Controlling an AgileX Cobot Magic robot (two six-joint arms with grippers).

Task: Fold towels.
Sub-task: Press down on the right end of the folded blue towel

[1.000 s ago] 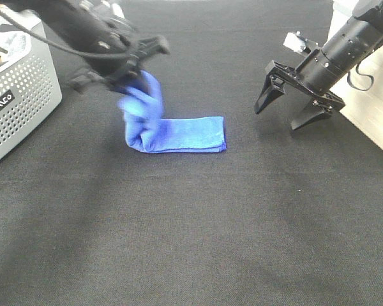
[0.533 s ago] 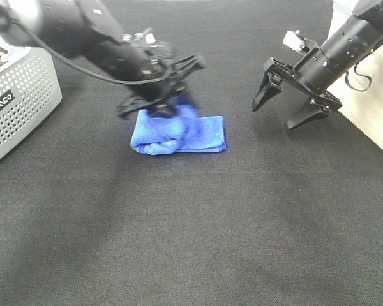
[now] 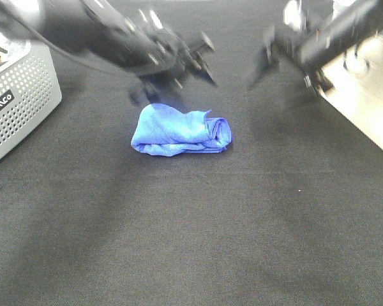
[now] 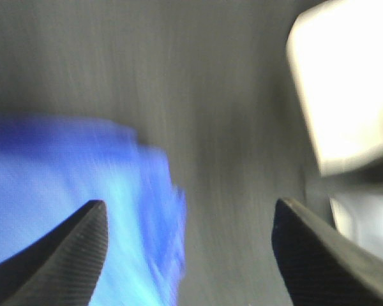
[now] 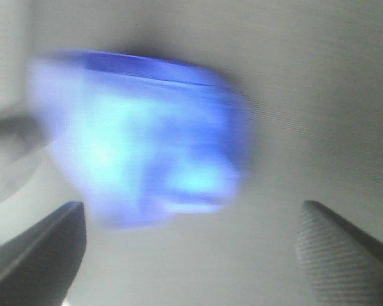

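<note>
From the high camera, the blue towel (image 3: 179, 131) lies bunched and loosely folded on the dark counter (image 3: 198, 229), a little toward the far edge and left of centre, with nothing holding it. Just beyond it, toward the far edge, the left gripper (image 3: 172, 80) hangs above the cloth, smeared by blur, its dark fingers apart and empty. Over near the far right corner the right gripper (image 3: 287, 64) is blurred too, jaws spread wide, well apart from the towel. A perforated grey basket (image 3: 16, 102) sits at the left edge. Now the left wrist camera: two black textured fingertips (image 4: 70, 245) stand wide apart, the towel (image 4: 64, 191) a blue smear beneath one of them, bare counter under the other, nothing pinched between. On to the right wrist camera: its fingertips (image 5: 38, 252) are also spread, with the towel (image 5: 140, 137) a soft blue blob on the counter beyond them, untouched.
</note>
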